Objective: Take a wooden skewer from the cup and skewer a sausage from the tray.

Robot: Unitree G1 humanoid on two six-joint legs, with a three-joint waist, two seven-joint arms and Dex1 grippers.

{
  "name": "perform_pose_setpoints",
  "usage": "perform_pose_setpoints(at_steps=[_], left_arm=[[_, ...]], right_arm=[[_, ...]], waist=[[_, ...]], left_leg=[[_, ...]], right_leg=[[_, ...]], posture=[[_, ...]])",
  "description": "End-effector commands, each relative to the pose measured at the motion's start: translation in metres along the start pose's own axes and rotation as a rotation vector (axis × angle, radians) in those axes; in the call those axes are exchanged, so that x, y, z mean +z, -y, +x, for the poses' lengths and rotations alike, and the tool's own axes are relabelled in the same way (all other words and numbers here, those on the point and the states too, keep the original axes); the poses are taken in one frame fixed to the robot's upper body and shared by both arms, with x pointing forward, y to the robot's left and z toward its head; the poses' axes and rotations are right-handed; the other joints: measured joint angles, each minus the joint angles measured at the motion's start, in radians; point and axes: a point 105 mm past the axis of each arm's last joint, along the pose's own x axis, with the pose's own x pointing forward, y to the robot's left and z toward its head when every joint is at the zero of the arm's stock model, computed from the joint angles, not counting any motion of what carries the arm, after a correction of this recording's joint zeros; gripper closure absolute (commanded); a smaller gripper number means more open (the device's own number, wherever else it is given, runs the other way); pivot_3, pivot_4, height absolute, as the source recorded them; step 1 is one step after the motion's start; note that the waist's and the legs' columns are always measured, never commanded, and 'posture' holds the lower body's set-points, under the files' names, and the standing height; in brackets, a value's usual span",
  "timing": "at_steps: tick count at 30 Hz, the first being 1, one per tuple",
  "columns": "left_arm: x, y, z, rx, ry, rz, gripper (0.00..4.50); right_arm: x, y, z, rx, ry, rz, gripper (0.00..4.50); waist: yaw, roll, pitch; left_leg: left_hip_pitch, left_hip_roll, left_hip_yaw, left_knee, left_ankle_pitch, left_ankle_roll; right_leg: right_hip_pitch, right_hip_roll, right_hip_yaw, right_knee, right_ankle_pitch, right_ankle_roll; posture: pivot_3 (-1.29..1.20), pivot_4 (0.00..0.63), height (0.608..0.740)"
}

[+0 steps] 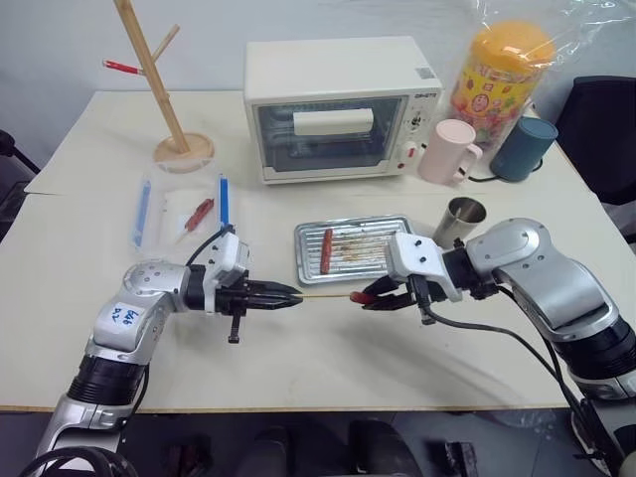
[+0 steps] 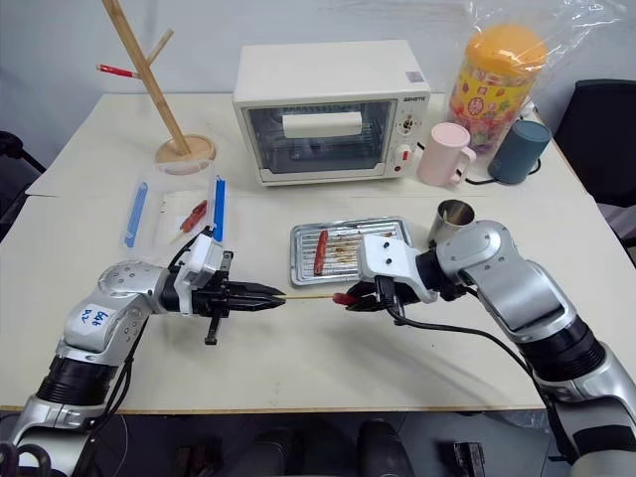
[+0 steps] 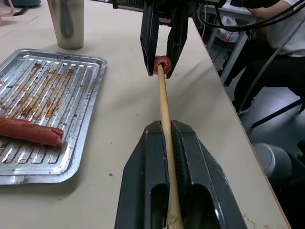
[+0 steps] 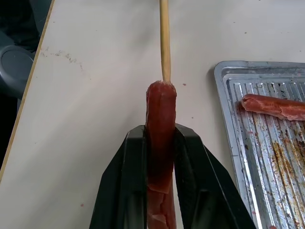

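The wooden skewer (image 1: 326, 294) lies level just above the table, in front of the tray (image 1: 400, 223). My left gripper (image 1: 293, 296) is shut on its blunt end. The skewer's tip enters the end of a reddish-brown sausage (image 4: 160, 119), and my right gripper (image 1: 363, 297) is shut on that sausage, facing the left one. In the left wrist view the skewer (image 3: 164, 109) runs from my fingers straight into the sausage's end (image 3: 163, 63). A second sausage (image 1: 326, 250) lies on the left part of the greasy tray. Just right of the tray, behind my right wrist, stands the steel cup (image 1: 461, 219).
A white toaster oven (image 1: 338, 109) stands behind the tray, with a pink mug (image 1: 447, 151), a teal mug (image 1: 524, 149) and a bagged yellow jar (image 1: 502, 75) to its right. A branched wooden stand (image 1: 159, 89) and a clear blue-edged container (image 1: 184, 211) sit at the left.
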Motion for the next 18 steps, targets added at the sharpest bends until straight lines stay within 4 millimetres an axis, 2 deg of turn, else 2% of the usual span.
perform_pose_setpoints(at_steps=[1,18], left_arm=[[0.003,-0.002,0.005,-0.001,-0.006,0.029,4.50],[0.002,0.000,0.022,-0.022,-0.003,0.015,4.50]], right_arm=[[0.017,-0.002,0.000,0.012,0.026,-0.079,3.74],[0.021,-0.002,0.004,0.036,0.014,-0.115,3.74]], waist=[[0.000,0.000,0.000],[0.000,0.000,0.000]], left_leg=[[0.000,0.000,0.000,0.000,0.000,0.000],[0.000,0.000,0.000,0.000,0.000,0.000]], right_leg=[[0.000,0.000,0.000,0.000,0.000,0.000],[0.000,0.000,0.000,0.001,0.000,0.000]], posture=[[0.00,0.150,0.740],[0.00,0.150,0.740]])
